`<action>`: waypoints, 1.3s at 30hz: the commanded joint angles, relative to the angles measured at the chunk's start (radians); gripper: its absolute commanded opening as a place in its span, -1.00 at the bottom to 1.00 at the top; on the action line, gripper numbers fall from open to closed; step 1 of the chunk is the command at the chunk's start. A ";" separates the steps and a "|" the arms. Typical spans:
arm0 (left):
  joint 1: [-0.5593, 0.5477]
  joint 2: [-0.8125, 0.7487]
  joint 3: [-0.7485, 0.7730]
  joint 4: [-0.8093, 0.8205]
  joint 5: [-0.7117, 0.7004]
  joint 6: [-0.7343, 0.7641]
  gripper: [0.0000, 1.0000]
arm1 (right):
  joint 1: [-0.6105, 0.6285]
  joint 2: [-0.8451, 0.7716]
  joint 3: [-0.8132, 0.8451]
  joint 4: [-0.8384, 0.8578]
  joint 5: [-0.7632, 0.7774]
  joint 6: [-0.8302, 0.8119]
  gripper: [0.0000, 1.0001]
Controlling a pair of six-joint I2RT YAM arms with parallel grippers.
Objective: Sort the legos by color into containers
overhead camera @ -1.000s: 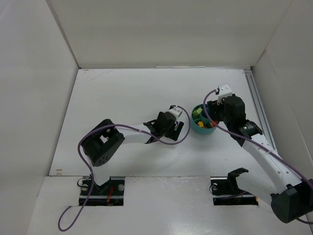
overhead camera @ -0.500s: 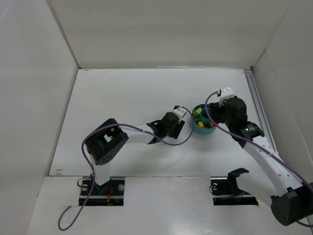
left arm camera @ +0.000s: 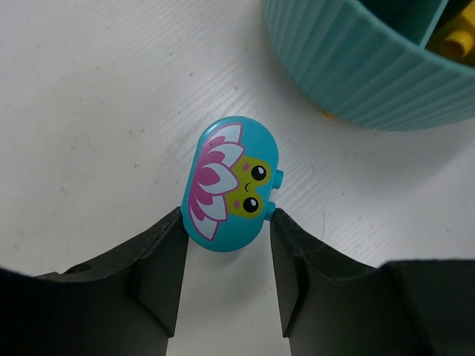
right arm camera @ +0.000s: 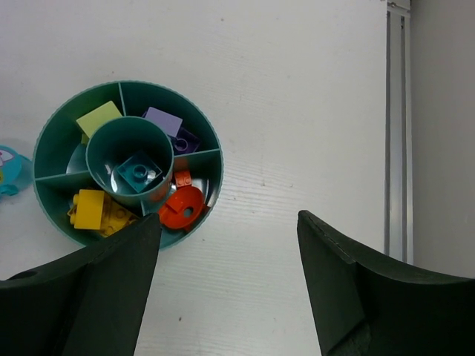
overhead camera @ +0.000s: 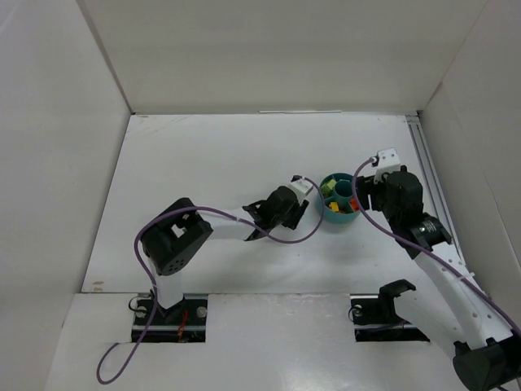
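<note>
The round teal bowl (right arm camera: 46,139) stands right of centre on the table (overhead camera: 203,163), also in the top view (overhead camera: 329,213) and the left wrist view (left arm camera: 356,67). Its compartments hold a light green brick (right arm camera: 99,117), a lavender brick (right arm camera: 162,121), a purple brick (right arm camera: 185,139), yellow bricks (right arm camera: 93,209) and red-orange pieces (right arm camera: 180,210); the centre cup holds a teal brick (right arm camera: 138,171). My left gripper (left arm camera: 227,222) is shut on a cyan oval lego (left arm camera: 231,182) printed with a frog and petals, on the table just left of the bowl. My right gripper (right arm camera: 226,219) is open and empty, right of the bowl.
White walls enclose the table on the left, back and right. A metal rail (right arm camera: 397,126) runs along the table's right edge. The purple cable of the left arm (overhead camera: 277,236) loops over the table near the bowl.
My left gripper has moved right, closer to the bowl. My right gripper has moved slightly right, beside the bowl.
</note>
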 commanded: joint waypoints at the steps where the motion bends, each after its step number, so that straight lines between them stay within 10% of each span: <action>1: -0.004 -0.127 -0.065 0.073 0.002 0.031 -0.41 | -0.015 -0.015 0.000 -0.011 0.002 -0.005 0.58; 14: -0.013 -0.351 0.078 -0.236 0.114 0.073 -0.47 | -0.024 -0.015 0.020 -0.065 -0.031 -0.024 0.58; 28: -0.013 -0.083 0.552 -0.560 0.318 0.045 -0.42 | -0.033 -0.169 0.058 -0.208 0.185 -0.005 0.58; 39: -0.013 0.022 0.595 -0.350 0.249 -0.044 -0.42 | -0.033 -0.211 0.058 -0.217 0.205 0.004 0.61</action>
